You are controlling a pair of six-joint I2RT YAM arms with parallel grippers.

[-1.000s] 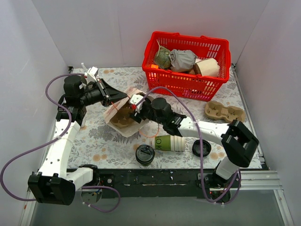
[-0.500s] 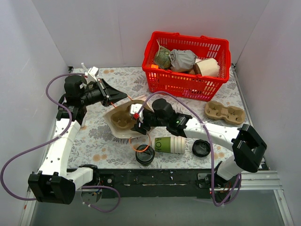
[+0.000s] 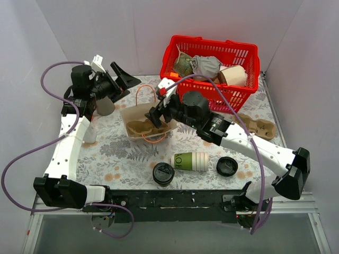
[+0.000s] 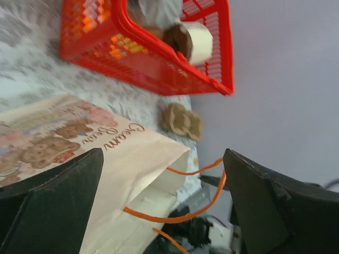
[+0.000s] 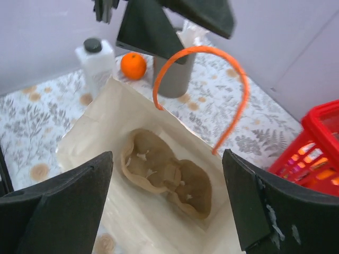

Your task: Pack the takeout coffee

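Observation:
The takeout coffee (image 3: 163,173), a small dark cup under a black dome lid, stands upright near the table's front edge, apart from both grippers. A paper bag (image 3: 139,117) with orange handles stands open mid-table, and a brown cup carrier (image 5: 167,180) lies in its bottom. My right gripper (image 3: 157,117) hovers open just over the bag's mouth, nothing between its fingers (image 5: 63,211). Behind and left of the bag, my left gripper (image 3: 119,84) is open. An orange handle (image 4: 196,214) stands just beyond its jaws, untouched. The bag's printed side (image 4: 79,137) shows in the left wrist view.
A stack of cream cups (image 3: 192,161) lies on its side next to a loose black lid (image 3: 226,166). A second carrier (image 3: 253,126) sits at the right. A red basket (image 3: 212,92) stands at the back. A grey cup (image 5: 174,76), an orange (image 5: 133,65) and a white bottle (image 5: 96,61) stand left of the bag.
The left gripper opened, let go of the bag and pulled back. The bag went from tilted to upright. The right gripper rose out of the bag and opened wider, leaving the carrier inside.

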